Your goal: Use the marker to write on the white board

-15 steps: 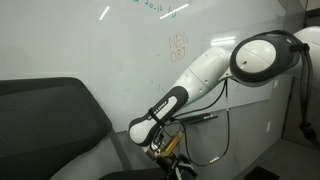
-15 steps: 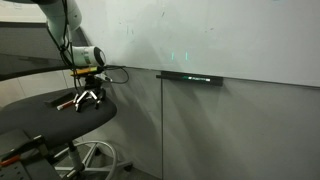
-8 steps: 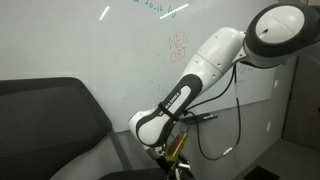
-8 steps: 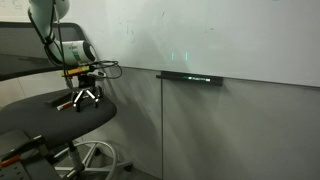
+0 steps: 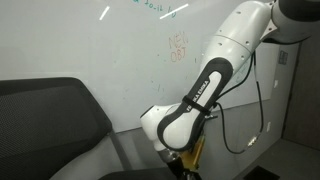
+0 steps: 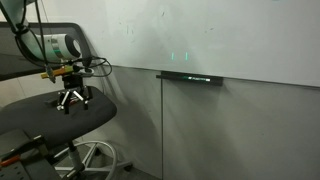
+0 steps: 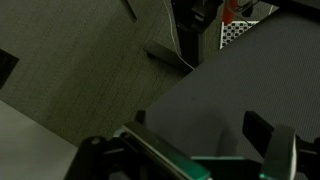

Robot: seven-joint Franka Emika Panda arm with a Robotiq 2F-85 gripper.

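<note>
White gloss board [image 6: 220, 35] fills the wall in an ext. view, upright, w/ a thin ledge [image 6: 190, 77] along its lower edge; faint teal marks [image 6: 177, 55] sit just above the ledge. The arm [image 6: 40, 45] bends down at frame left so that the pincer [image 6: 72, 98] hangs just over the black chair seat [image 6: 55, 118], pointing down & splayed. Judged reason: the grip looks empty, so writing can't start until a marker is fetched, prob. from the seat. A marker can be made out on the ledge here. The board lies up & to the side of the pincer, well apart, no contact.

Ext. view, opp. angle: the arm arches in front of the board, past the orange scribbles [image 5: 178, 45], & drops beside the chair back [image 5: 50, 110]. The pincer is mostly cut off at the lower frame edge, so its state is unreadable here. The board stands behind & above it.

Wrist view: the fingers [image 7: 268, 135] stand wide apart at either side, w/ only dark seat fabric btw. them, i.e. holding nothing. Grey carpet [image 7: 70, 70] shows past the seat edge. A teal-green strip [image 7: 215, 165] lies at the bottom edge; cannot tell what it is. The board is not in this view.
</note>
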